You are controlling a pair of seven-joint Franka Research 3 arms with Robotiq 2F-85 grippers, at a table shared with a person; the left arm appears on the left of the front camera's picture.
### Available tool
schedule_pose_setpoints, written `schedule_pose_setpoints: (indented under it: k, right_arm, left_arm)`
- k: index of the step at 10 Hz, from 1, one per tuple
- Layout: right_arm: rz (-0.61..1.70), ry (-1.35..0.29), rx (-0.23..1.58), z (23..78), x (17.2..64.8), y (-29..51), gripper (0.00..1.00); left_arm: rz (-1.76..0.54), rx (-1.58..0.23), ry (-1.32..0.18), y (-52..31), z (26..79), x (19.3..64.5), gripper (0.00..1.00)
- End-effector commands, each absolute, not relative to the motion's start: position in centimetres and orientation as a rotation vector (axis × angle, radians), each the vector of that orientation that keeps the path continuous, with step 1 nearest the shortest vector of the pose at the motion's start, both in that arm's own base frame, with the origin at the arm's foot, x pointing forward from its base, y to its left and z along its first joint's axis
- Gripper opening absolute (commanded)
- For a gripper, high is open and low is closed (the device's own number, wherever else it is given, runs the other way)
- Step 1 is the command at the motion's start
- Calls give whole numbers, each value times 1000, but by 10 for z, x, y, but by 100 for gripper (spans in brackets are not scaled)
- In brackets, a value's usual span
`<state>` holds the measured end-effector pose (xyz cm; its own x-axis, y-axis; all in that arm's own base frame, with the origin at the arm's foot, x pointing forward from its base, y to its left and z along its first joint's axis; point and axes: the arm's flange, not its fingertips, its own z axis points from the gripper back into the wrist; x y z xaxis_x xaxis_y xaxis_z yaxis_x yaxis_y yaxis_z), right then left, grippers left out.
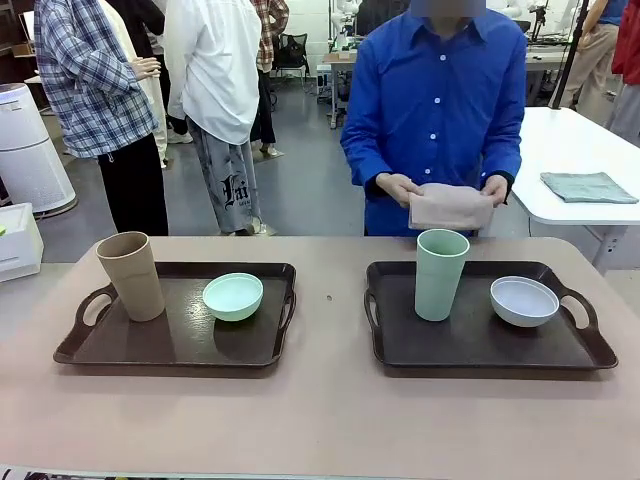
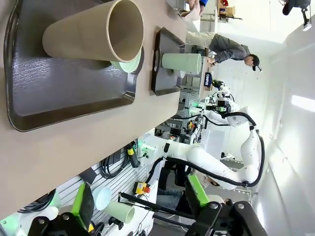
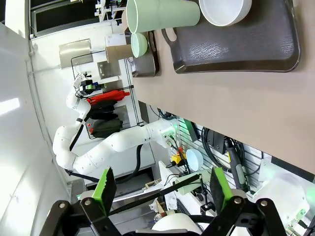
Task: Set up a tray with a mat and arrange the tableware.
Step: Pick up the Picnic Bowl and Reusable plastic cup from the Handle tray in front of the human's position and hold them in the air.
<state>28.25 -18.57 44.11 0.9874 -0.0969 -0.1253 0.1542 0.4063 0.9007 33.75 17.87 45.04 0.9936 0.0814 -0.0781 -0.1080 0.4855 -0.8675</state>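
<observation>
Two dark trays lie on the tan table. The left tray [image 1: 150, 345] carries the tan cup [image 1: 130, 275] and the mint-green bowl [image 1: 233, 296]. On the right tray [image 1: 460, 345] stand the pale green cup [image 1: 441, 273] and the white bowl [image 1: 524, 301]. Behind the right tray, a person in a blue shirt holds a folded beige mat [image 1: 450, 206] in both hands. My left gripper [image 2: 140, 201] is open, back off the table's near edge, facing the tan cup [image 2: 93, 32]. My right gripper [image 3: 162, 189] is open too, facing the pale green cup [image 3: 162, 14] and the white bowl [image 3: 225, 10].
A folded grey cloth [image 1: 588, 186] lies on a white side table at the far right. Several people stand at the back left. A strip of bare tabletop [image 1: 328, 330] separates the trays, and more bare table runs along the near edge.
</observation>
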Motion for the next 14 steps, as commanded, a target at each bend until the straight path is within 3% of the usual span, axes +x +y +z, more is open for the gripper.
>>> schedule_pose_setpoints:
  k: [1,14]
  right_arm:
    - [-149,43,1154,440,279,-184,100]
    - [-149,43,1154,440,279,-184,100]
  left_arm:
    - [104,-1067,19,177,451,332,100]
    - [104,-1067,19,177,451,332,100]
